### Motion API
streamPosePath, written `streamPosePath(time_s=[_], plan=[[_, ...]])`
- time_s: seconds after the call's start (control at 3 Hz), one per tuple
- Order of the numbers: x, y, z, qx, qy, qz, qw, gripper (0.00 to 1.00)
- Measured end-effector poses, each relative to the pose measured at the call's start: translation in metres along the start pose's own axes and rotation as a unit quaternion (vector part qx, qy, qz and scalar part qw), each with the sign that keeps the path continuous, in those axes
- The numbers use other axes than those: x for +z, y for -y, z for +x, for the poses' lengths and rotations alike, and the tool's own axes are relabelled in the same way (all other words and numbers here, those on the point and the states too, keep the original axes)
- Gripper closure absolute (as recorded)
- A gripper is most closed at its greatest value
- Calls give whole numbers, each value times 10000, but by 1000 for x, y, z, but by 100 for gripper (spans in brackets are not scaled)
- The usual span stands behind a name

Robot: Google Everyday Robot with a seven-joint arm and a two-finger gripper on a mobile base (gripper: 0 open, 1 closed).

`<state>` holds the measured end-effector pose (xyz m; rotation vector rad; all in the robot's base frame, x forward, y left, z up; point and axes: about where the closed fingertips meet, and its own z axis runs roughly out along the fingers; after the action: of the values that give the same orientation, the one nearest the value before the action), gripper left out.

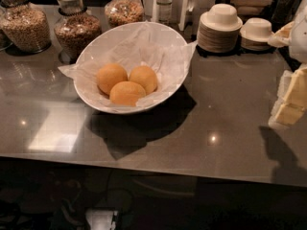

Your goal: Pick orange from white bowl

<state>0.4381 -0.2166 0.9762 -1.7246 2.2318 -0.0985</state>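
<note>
The white bowl [163,37] is wide and shallow, lined with crumpled white paper, and sits left of centre on the grey counter. Three round oranges lie touching each other inside it. The orange [127,93] at the front looks slightly yellower than the other two, one at the left [111,77] and one at the right [143,78]. My gripper [290,99] shows as pale yellowish-white parts at the right edge of the camera view. It hangs above the counter, well to the right of the bowl and apart from it, with nothing visibly in it.
Glass jars of grain [26,23] [76,25] [123,8] stand behind the bowl. Stacks of small white plates and bowls [219,28] [256,32] sit at the back right. The counter's front edge [144,162] runs across the lower part of the view.
</note>
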Motion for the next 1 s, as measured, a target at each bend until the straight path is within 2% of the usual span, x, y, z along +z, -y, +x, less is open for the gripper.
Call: streamPosePath(time_s=[0.33,0.67,1.0], plan=[[0,0,0,-2,1,1,10000,0],[5,1,-18,-218,136,50,9997,0],[3,3,-64,-738,440,107,9962,0]])
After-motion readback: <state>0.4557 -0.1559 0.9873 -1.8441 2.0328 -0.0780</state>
